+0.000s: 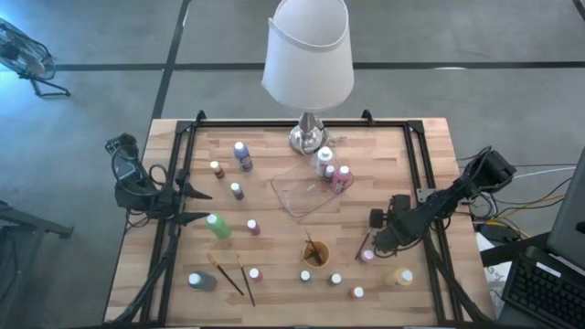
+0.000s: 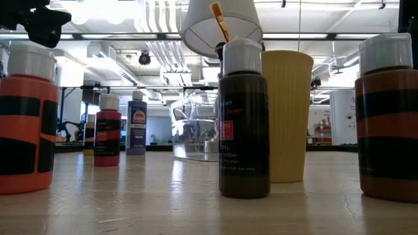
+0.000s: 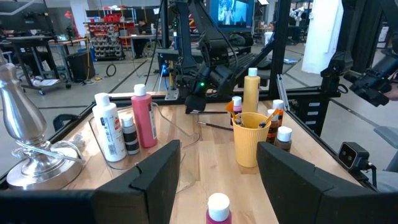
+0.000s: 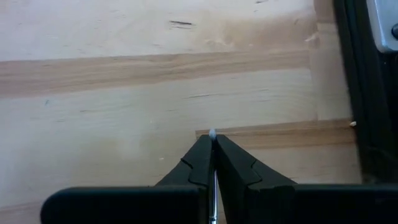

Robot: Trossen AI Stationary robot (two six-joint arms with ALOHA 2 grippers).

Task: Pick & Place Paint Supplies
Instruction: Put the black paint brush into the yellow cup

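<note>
Small white-capped paint bottles stand scattered on the wooden table (image 1: 274,274), among them a blue one (image 1: 242,155), a green one (image 1: 218,226) and a yellow one (image 1: 400,276). My right gripper (image 1: 373,243) is low over the table's right side, right of the orange cup (image 1: 315,253), and is shut on a thin dark brush (image 1: 363,247). My left gripper (image 1: 203,206) waits open at the table's left side, just above the green bottle, with nothing between its fingers (image 3: 161,168). My right gripper pinches the thin brush between its two fingertips (image 4: 202,155). The brush's pale end (image 4: 212,133) sticks out just past them. The fingers slant steeply down from the table's right side. Whether the brush still rests on the wood, I cannot tell.
A clear tray (image 1: 306,194) sits mid-table with white and pink bottles (image 1: 334,174) at its far corner. Behind it stands a lamp (image 1: 308,55) on a silver foot (image 1: 308,139). The cup holds brushes; two more brushes (image 1: 236,276) lie at the near left. Black rails (image 1: 416,164) frame the table.
</note>
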